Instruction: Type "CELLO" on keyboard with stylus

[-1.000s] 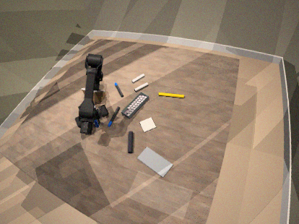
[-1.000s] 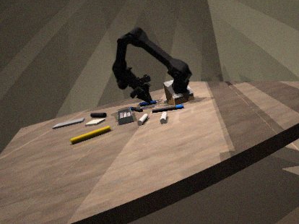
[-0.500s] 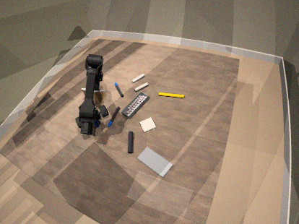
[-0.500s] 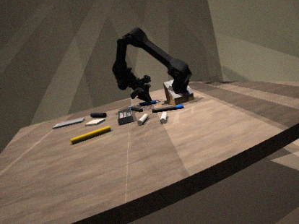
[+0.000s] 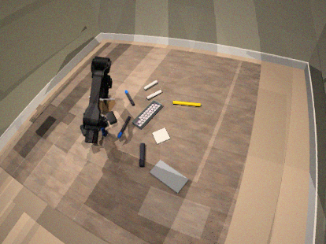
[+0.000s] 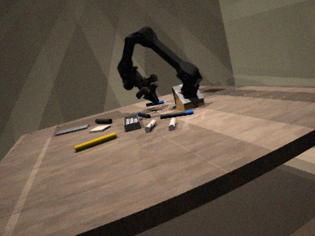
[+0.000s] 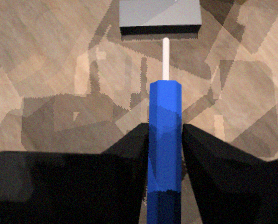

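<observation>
The stylus [image 6: 150,104] [image 7: 166,100], blue with a thin white tip, lies lengthwise between the two black fingers in the wrist view. My gripper [image 7: 164,131] is shut on its blue body. In the exterior view the stylus is roughly level and a little above the table, beside the arm's base. In the top view the arm hides most of it. The dark keyboard [image 5: 148,114] [image 6: 132,123] with pale keys lies on the table, away from the gripper. Its key letters are too small to read.
Two black-and-blue pens [image 5: 129,97] [image 5: 124,127] lie between arm and keyboard. Two white sticks [image 5: 150,85] [image 5: 154,94], a yellow stick [image 5: 187,103], a white square [image 5: 161,135], a black cylinder [image 5: 142,154] and a grey slab [image 5: 169,176] lie around the keyboard.
</observation>
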Controlling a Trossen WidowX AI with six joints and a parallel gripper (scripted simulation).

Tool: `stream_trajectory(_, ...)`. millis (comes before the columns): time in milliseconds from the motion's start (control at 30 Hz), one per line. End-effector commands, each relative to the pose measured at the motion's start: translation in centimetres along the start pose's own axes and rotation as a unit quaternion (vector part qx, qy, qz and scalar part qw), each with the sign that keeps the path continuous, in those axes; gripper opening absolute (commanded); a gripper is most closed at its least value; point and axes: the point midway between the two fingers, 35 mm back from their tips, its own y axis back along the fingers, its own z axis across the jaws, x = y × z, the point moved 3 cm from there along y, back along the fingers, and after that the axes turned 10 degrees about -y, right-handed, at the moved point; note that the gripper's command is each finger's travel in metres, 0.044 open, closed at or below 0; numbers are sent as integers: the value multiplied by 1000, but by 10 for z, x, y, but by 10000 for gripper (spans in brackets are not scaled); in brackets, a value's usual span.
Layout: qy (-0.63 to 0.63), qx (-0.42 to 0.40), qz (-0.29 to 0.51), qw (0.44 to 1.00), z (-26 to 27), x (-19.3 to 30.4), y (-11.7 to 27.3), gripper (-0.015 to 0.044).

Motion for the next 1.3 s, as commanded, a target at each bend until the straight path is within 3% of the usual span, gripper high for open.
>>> stream_trajectory(0,2,-3,4,1000,3,-11,20,0)
stream_trajectory(233,13,-6,9,1000,0,-8,19,0)
stream_trajectory(633,246,-97,0,964,-33,-8,37,0)
stream_trajectory(933,415,-154,-23,896,-58,-8,48,0)
stream_trajectory(1267,581,-210,-68,783,-89,-13,57,0)
